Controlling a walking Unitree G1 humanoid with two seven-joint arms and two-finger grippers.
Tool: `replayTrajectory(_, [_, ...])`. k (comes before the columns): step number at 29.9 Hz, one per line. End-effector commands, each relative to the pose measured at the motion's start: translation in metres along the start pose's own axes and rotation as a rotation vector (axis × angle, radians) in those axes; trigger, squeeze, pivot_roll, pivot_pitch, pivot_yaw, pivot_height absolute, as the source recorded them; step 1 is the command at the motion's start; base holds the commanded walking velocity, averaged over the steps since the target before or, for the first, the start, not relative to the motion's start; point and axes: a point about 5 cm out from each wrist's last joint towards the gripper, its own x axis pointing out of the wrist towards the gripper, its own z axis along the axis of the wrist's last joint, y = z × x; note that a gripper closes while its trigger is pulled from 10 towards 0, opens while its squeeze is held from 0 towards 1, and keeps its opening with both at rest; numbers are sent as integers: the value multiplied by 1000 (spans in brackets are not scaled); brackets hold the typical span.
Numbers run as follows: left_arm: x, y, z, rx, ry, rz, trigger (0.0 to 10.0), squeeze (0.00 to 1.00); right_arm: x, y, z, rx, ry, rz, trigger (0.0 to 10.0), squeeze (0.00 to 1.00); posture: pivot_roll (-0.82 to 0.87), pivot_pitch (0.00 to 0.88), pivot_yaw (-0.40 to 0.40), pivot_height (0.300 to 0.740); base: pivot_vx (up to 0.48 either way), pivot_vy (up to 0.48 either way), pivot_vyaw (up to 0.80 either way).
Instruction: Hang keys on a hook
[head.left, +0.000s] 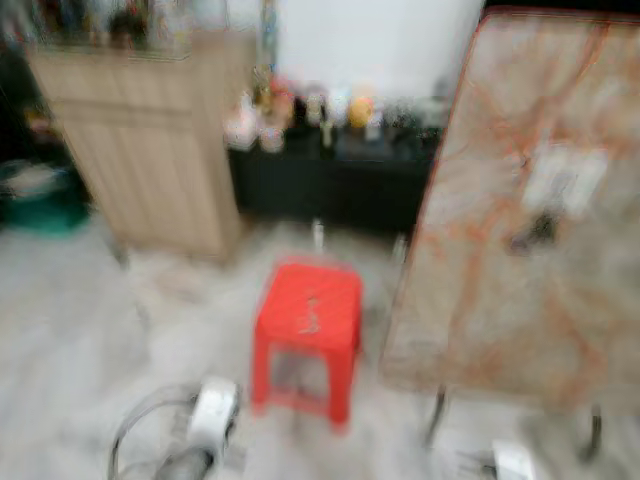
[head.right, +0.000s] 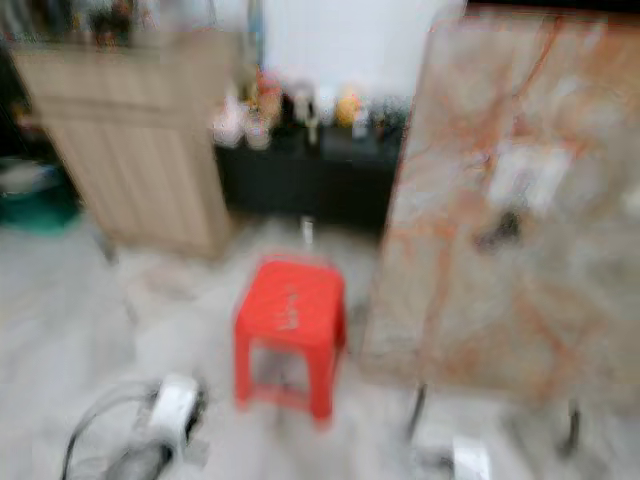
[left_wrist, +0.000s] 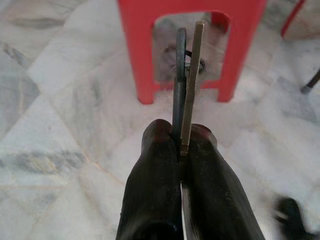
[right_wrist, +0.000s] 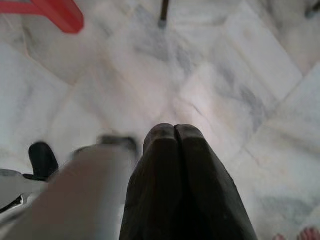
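Observation:
In the left wrist view my left gripper is shut on the keys, two flat metal blades with a ring that stick out past the fingertips toward a red plastic stool. The left arm hangs low over the floor in the blurred eye views. My right gripper is shut with nothing between its fingers and points down at the marble floor; its arm is moving at the lower right. No hook can be made out in the blur.
The red stool stands on the floor ahead. A marble-patterned table with dark legs is on the right. A wooden cabinet stands at the left, and a low black shelf with small items lines the back wall.

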Motion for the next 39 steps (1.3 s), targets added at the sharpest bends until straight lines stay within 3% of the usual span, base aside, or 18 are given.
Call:
replayTrajectory(1, [4, -6, 10, 6, -39, -12, 10000, 0, -1, -7, 2, -12, 2, -19, 10000, 0, 13, 0, -8, 740, 0, -472, -800])
replayTrajectory(13, [9, -6, 33, 20, -132, -20, 10000, 0, -1, -8, 3, -19, 4, -22, 10000, 0, 15, 0, -9, 740, 0, -477, -790])
replayTrajectory(22, [13, -1, 84, 47, -348, -30, 10000, 0, -1, -7, 3, -27, -1, -15, 10000, 0, 16, 0, -7, 740, 0, -234, -700])
replayTrajectory(29, [4, -3, 127, 62, -569, -84, 10000, 0, -1, -8, 2, -18, -9, -23, 10000, 0, 21, 0, -1, 740, 0, 0, 0])
replayTrajectory(33, [-9, -6, 151, 56, -698, -96, 10000, 0, -1, -9, 1, -8, -10, -29, 10000, 0, 24, 0, -3, 740, 0, 0, 0])
replayTrajectory(39, [-23, -13, 166, 84, -765, -118, 10000, 0, -1, -10, 0, -10, -13, -41, 10000, 0, 28, 0, -6, 740, 0, 0, 0])
